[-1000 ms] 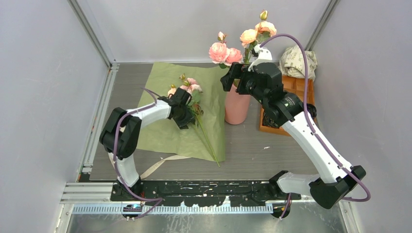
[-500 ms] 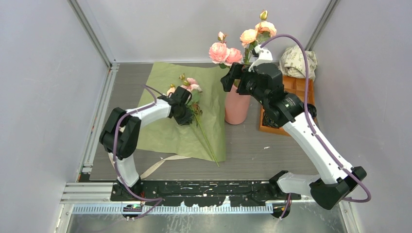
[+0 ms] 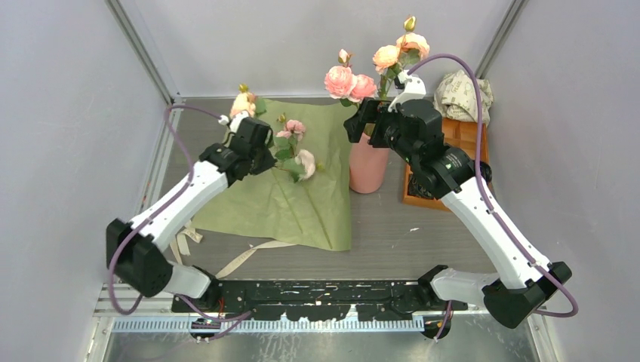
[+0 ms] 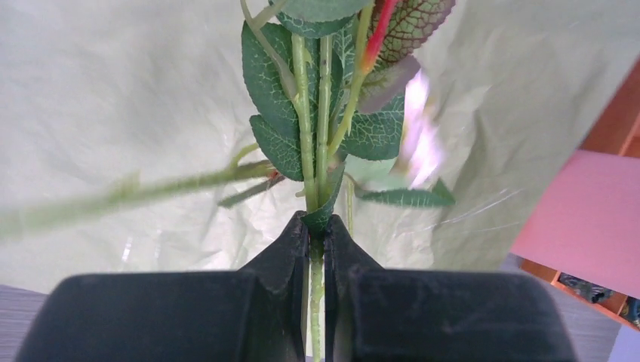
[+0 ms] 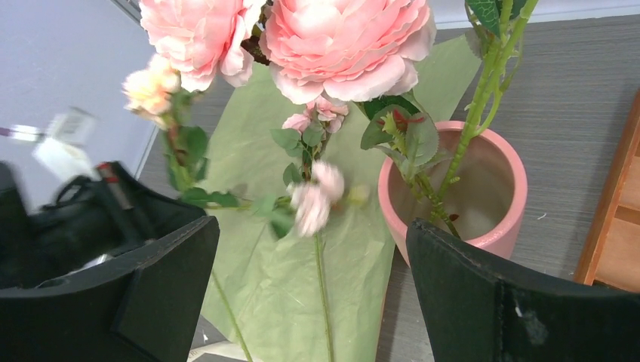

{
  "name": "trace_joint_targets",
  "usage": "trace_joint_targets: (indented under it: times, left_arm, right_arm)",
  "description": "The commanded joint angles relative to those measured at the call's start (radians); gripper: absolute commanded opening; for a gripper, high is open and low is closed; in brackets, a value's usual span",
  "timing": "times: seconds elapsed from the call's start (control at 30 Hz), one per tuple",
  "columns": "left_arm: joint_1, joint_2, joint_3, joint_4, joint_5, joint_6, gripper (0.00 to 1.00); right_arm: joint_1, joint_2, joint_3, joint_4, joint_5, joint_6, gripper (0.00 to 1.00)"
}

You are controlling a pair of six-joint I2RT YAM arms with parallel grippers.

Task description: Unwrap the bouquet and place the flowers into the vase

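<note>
The bouquet's wrapper lies unfolded as a flat olive-green paper (image 3: 302,207). My left gripper (image 3: 255,149) is raised over its far left part and shut on the green stems (image 4: 306,151) of a few flowers (image 3: 296,130), pink and peach roses that hang tilted and motion-blurred. In the left wrist view its jaws (image 4: 315,226) pinch the stems tight. The salmon-pink vase (image 3: 367,170) stands to the paper's right and holds several roses (image 3: 341,79). My right gripper (image 3: 370,124) hovers open just above the vase rim (image 5: 498,219), jaws wide (image 5: 309,234), nothing between them.
An orange compartment tray (image 3: 462,136) sits right of the vase, with crumpled white printed paper (image 3: 462,94) behind it. A beige ribbon (image 3: 241,258) lies at the paper's near edge. Cage posts and walls close in the left, right and back sides.
The left gripper closed on the stems and lifted the flowers off the green paper, swinging up and toward the far left. The right arm stayed still.
</note>
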Motion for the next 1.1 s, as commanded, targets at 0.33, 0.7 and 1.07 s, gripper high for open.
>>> trace_joint_targets:
  times: [0.33,0.7,1.07]
  left_arm:
    - [-0.001,-0.209,0.062,0.008,-0.069,0.204,0.04]
    - [-0.001,-0.175,0.075,0.121,0.106,0.223,0.19]
    - [-0.001,-0.232,0.047,0.137,0.095,0.229,0.25]
  right_arm:
    - [0.002,-0.027,0.003,0.065,-0.013,0.022,0.99]
    - [0.002,-0.034,-0.006,0.062,-0.002,0.016,1.00]
    - [0.003,-0.007,0.006,0.041,-0.062,0.004,0.99]
